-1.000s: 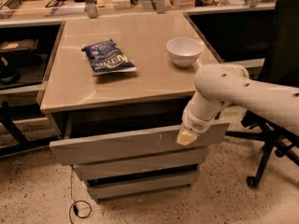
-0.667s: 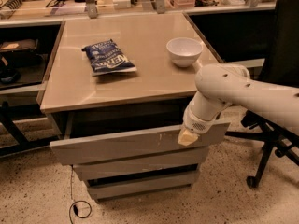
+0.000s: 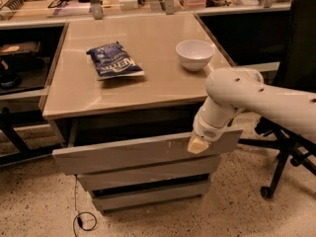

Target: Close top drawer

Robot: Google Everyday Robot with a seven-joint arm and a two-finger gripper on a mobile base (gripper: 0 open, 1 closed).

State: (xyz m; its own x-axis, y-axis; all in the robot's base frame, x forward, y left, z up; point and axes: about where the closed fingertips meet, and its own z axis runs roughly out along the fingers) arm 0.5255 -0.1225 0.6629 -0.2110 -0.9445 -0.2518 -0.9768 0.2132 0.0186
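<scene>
We see the top drawer (image 3: 123, 156) standing partly out from under the tabletop (image 3: 163, 90), with a dark gap between the two. Its long grey front panel shows small white scuffs near the right end. The claw (image 3: 197, 145) is at about 4 o'clock from the tabletop's middle, its pale tip touching the front panel close to that right end. We cannot tell whether it is open or closed, and we see nothing held in it. The white arm (image 3: 256, 95) reaches in from 3 o'clock. On the tabletop a blue chip bag (image 3: 114, 60) lies at 10 o'clock and a white bowl (image 3: 195, 54) at 3 o'clock, well apart. Two narrower drawer fronts (image 3: 148, 174) sit below the panel, and a black office chair (image 3: 298, 73) stands at 3 o'clock.
</scene>
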